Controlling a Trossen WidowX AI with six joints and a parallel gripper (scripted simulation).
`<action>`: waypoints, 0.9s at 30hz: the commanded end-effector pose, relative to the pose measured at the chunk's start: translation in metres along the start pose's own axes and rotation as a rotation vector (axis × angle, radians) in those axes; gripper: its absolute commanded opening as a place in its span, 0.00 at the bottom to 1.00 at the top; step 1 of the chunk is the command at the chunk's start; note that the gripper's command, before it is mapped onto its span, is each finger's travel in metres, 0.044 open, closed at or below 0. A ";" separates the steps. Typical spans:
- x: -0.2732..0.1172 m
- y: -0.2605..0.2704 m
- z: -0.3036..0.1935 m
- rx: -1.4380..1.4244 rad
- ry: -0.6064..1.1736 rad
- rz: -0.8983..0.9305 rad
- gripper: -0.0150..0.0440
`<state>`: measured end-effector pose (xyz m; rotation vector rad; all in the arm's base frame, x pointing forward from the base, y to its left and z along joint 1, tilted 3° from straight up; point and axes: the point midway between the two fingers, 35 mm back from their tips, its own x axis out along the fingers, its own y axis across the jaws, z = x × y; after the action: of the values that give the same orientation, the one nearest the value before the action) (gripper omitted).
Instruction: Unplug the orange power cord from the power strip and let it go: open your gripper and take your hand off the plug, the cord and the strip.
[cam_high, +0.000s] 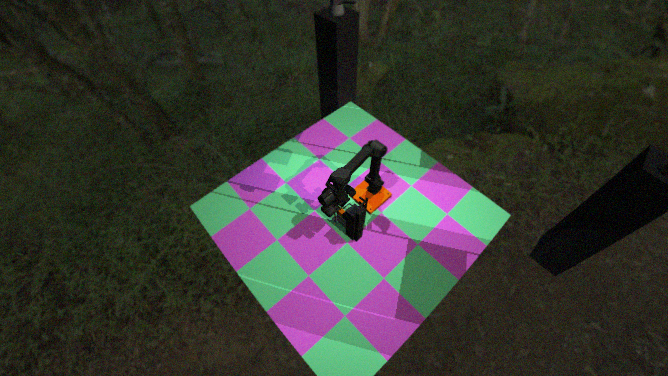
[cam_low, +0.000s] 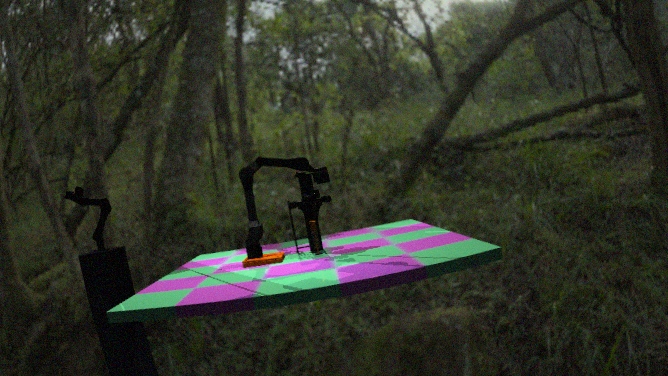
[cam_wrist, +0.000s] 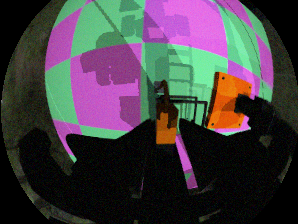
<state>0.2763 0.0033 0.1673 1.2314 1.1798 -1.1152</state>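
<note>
The orange plug (cam_wrist: 166, 135) shows between the fingers in the wrist view, with its dark, orange-edged cord (cam_wrist: 162, 90) leading up and away from it. Orange also shows at the dark upright body in the exterior view (cam_low: 313, 230) and the top view (cam_high: 342, 212). My gripper (cam_wrist: 165, 121) points down and is partly open around the plug, its fingers one on each side. A dark upright block (cam_high: 355, 223), which looks like the power strip, stands under and beside the hand. Whether the prongs sit in a socket is hidden.
The arm's orange base plate (cam_high: 381, 199) (cam_low: 270, 259) (cam_wrist: 230, 116) lies beside the work area. A thin black wire frame (cam_low: 293, 227) (cam_wrist: 205, 106) stands between the base and the hand. The checkered table (cam_high: 345, 275) (cam_low: 385, 272) carries them. Dark pillars (cam_high: 336, 60) (cam_low: 106, 280) stand off the table.
</note>
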 end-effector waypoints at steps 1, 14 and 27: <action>0.007 -0.002 0.000 0.005 -0.003 -0.007 0.53; 0.006 -0.001 0.000 0.000 0.000 -0.003 0.34; 0.006 0.000 0.010 0.001 -0.002 -0.003 0.25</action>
<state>0.2761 0.0029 0.1608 1.2347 1.1982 -1.1084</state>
